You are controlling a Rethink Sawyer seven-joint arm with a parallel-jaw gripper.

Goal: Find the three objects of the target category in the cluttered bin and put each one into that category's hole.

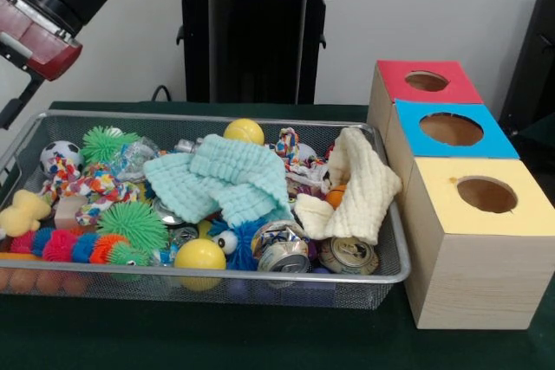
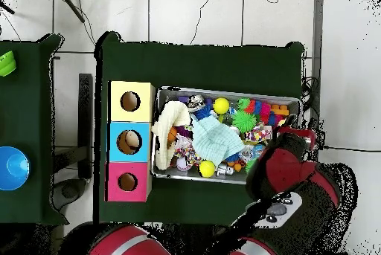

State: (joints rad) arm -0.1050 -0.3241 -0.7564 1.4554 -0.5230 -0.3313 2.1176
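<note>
While my arm hangs over the bin (claw hidden, so I cannot tell its state), cloths, balls and cans fill it. A duck lies inside; the red hole looks empty.

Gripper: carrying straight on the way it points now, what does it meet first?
Probably the bin's far-left corner: its rim, or the soccer ball just inside. The gripper is mostly out of frame, so depth is unclear.
</note>
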